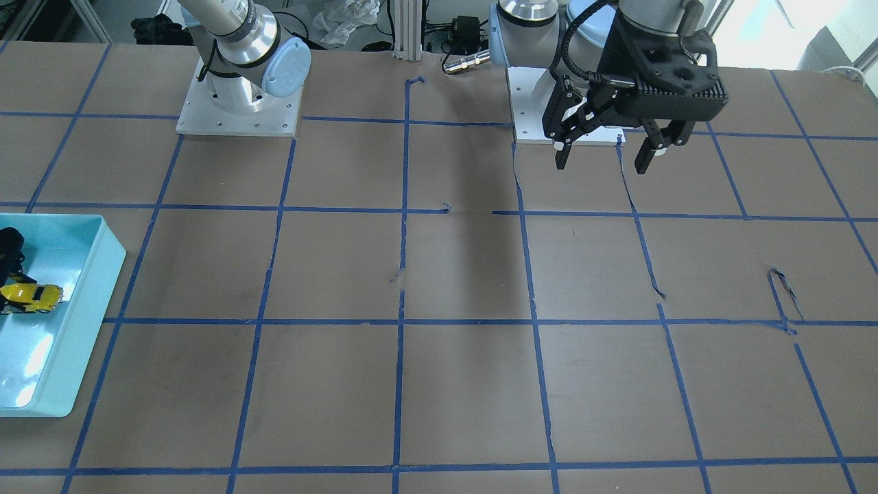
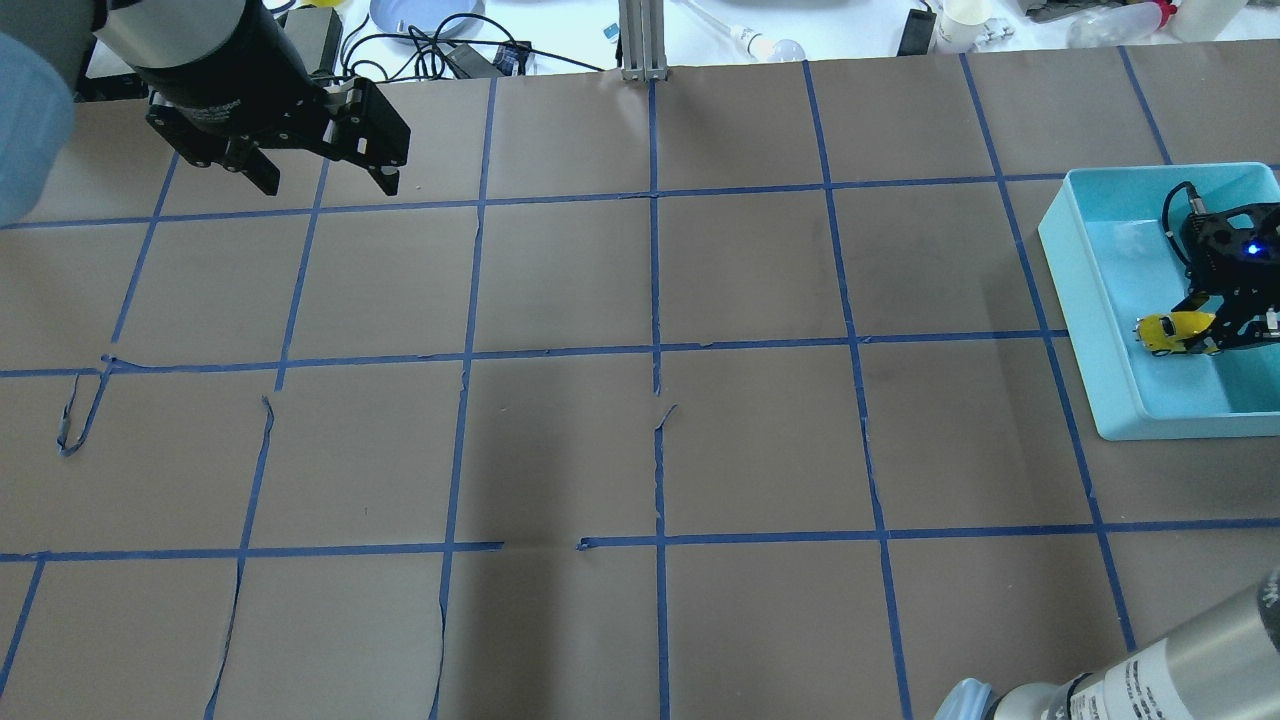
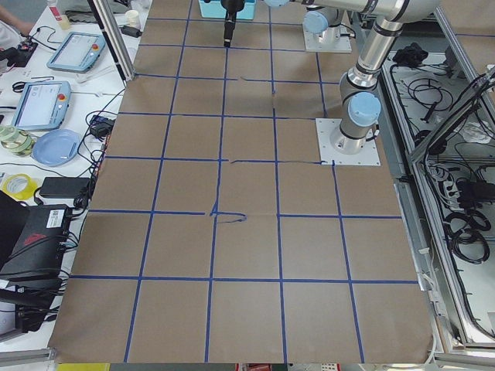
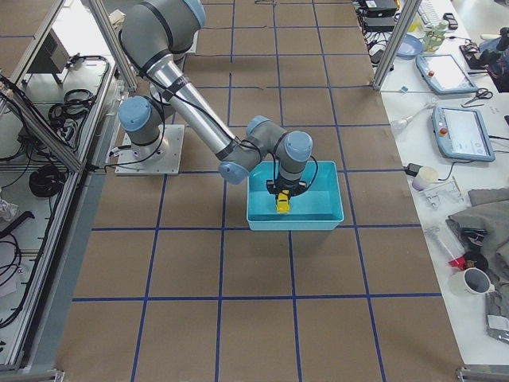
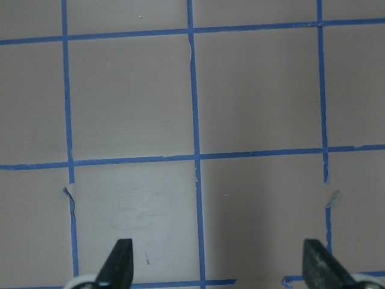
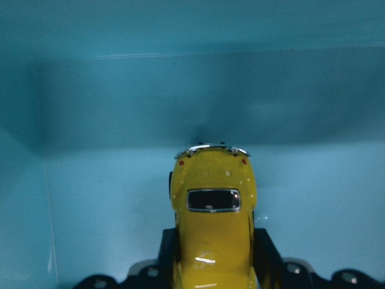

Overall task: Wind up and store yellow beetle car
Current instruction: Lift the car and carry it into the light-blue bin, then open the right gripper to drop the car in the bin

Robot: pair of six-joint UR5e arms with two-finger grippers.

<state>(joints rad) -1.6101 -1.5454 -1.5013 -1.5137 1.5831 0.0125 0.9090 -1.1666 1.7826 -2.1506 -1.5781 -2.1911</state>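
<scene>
The yellow beetle car [image 2: 1172, 330] is inside the light-blue tray [image 2: 1090, 300] at the table's right end, just above or on the tray floor. My right gripper [image 2: 1200, 332] reaches down into the tray and is opening around the car. In the right wrist view the car [image 6: 213, 211] sits between the two black fingers [image 6: 264, 247] with its rear window up. The car also shows in the front view [image 1: 31, 296] and the right side view [image 4: 282, 204]. My left gripper [image 1: 602, 161] hangs open and empty above the table near its base, over bare paper in its wrist view [image 5: 219, 268].
The table is covered in brown paper with a blue tape grid [image 2: 655, 350]. The tray's walls [image 6: 180, 90] surround the car with room to spare. The arm bases [image 1: 240, 123] stand at the robot's edge. Cables and clutter [image 2: 440, 40] lie beyond the far edge.
</scene>
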